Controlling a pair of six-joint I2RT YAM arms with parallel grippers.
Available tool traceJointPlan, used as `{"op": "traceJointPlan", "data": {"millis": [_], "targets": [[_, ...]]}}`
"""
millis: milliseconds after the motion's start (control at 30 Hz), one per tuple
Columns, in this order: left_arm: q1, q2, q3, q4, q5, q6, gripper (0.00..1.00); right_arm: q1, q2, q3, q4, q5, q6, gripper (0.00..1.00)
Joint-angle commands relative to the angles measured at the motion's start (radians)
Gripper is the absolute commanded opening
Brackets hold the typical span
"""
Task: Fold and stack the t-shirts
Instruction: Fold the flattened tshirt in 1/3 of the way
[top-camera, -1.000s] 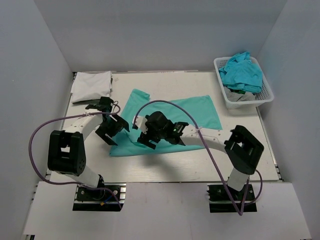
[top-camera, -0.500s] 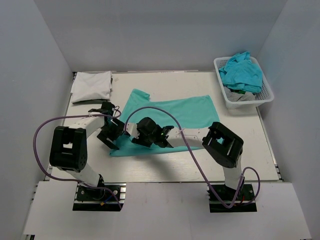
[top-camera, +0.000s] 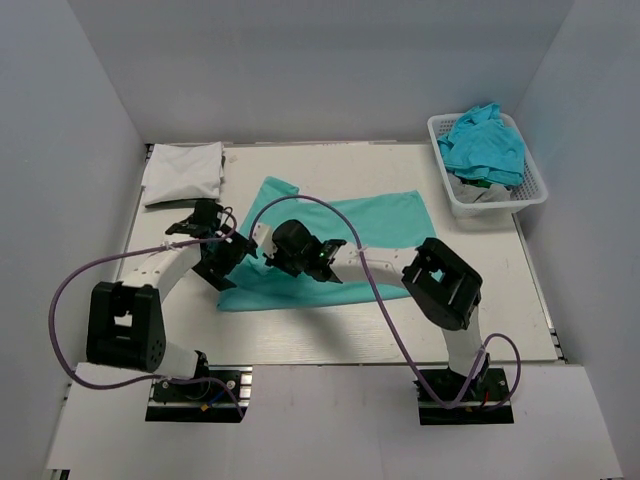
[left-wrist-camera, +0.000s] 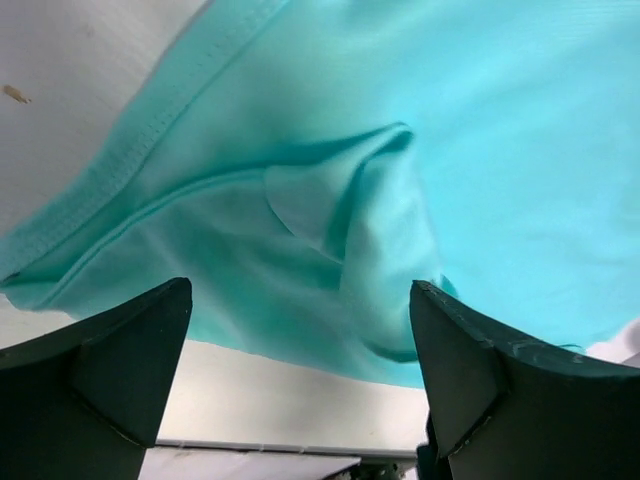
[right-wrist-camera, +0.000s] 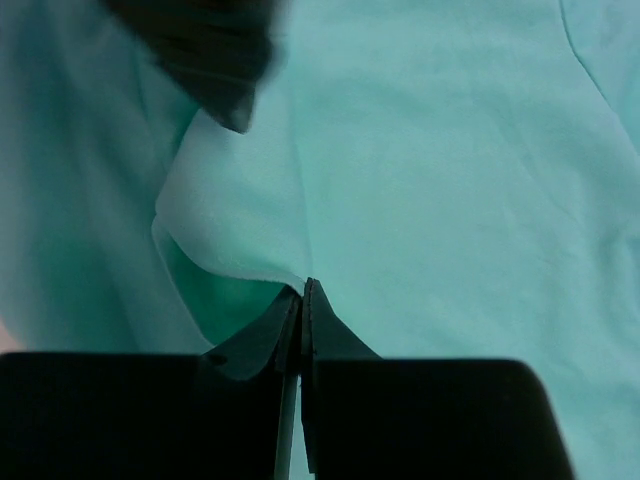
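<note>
The teal t-shirt (top-camera: 385, 225) lies spread on the table (top-camera: 330, 335), middle to left, its near-left part rumpled. The left claw (left-wrist-camera: 300, 295) hangs over that near-left edge with its jaws wide apart and a raised fold of cloth between them. Just to its right, the right claw (right-wrist-camera: 302, 288) is closed tight, pinching a lifted edge of the same shirt. At the far left corner lies a white folded t-shirt (top-camera: 183, 168). At the far right a white basket (top-camera: 470, 208) holds a heap of clothes (top-camera: 485, 145), teal over grey.
</note>
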Motion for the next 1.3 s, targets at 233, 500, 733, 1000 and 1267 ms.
{"op": "traceJointPlan", "data": {"millis": [233,500,733,1000,1267], "targets": [[0.001,-0.139,0.001,0.024,-0.101,0.012,1.0,-0.136,0.091,0.15,-0.144,-0.133,0.191,0.12],[-0.01,-0.159,-0.028,0.058,-0.099,0.046,1.0,-0.206,0.16,0.305,-0.282,-0.165,0.336,0.82],[-0.01,-0.203,-0.08,0.066,-0.122,0.055,1.0,-0.183,-0.053,0.123,-0.166,-0.119,0.269,0.9],[-0.01,-0.203,-0.14,0.149,-0.082,0.046,1.0,-0.114,-0.093,0.015,-0.146,-0.118,0.128,0.9],[-0.01,-0.183,-0.185,0.158,-0.101,0.037,1.0,-0.076,0.019,0.066,-0.016,0.104,0.12,0.9]]}}
